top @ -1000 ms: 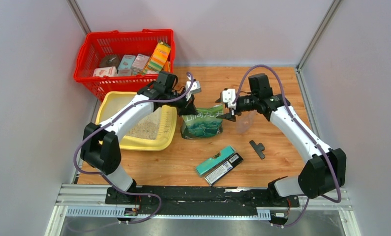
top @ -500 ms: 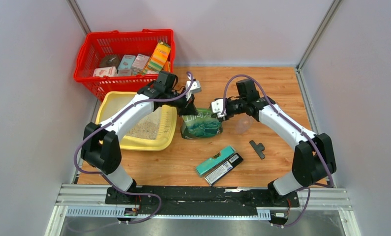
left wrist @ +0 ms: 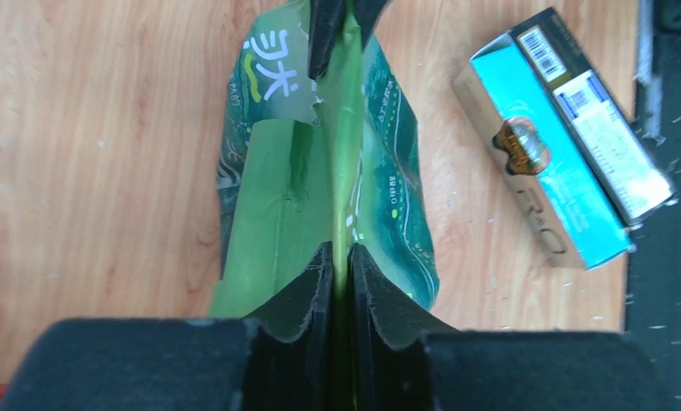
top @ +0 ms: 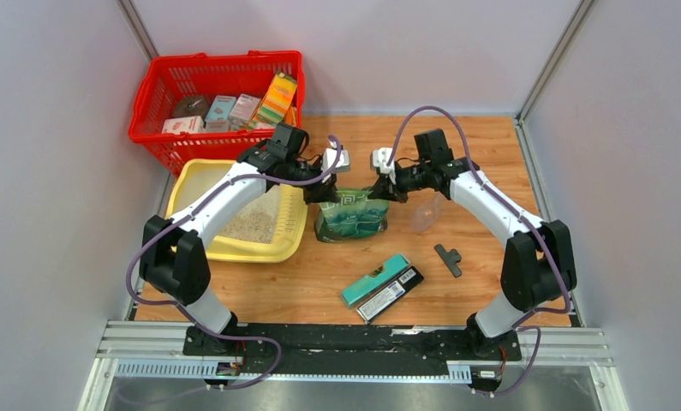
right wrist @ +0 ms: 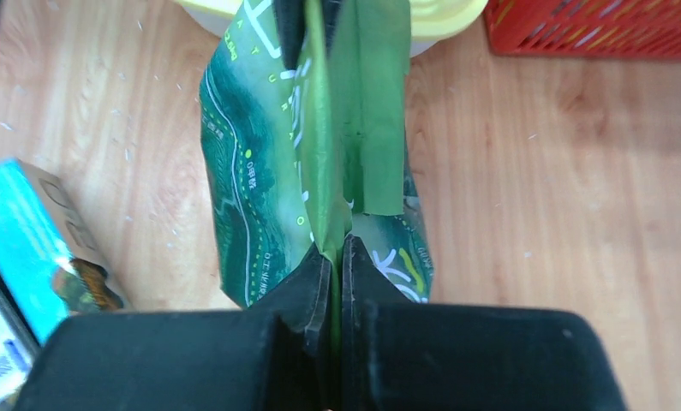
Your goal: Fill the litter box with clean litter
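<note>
The green bag (top: 351, 216) stands in the middle of the worktop. The litter box (top: 234, 250) is just beside it, by the left edge of the worktop and in front of the red basket (top: 217, 94) in the far left corner. Some clean litter (top: 253, 224) lies in the box, but a lot of the cream floor is bare, so I think the filling is only partly done.

Each arm has one end of the bag's flat top fold. The right end effector (right wrist: 337, 274) is pinched tight on the fold. The left end effector (left wrist: 341, 282) has the fold between its fingers with only a thin gap. I cannot tell if it squeezes the fold or just sits around it.

This looks like the step of flattening the bag's top to close it. Next, both arms need a firm hold on the top. They need to keep the bag on the worktop and fold its top shut. I cannot tell if the top of the bag is open. The clear scoop (top: 426, 214) lies to the right of the bag, and nothing holds it.
</note>
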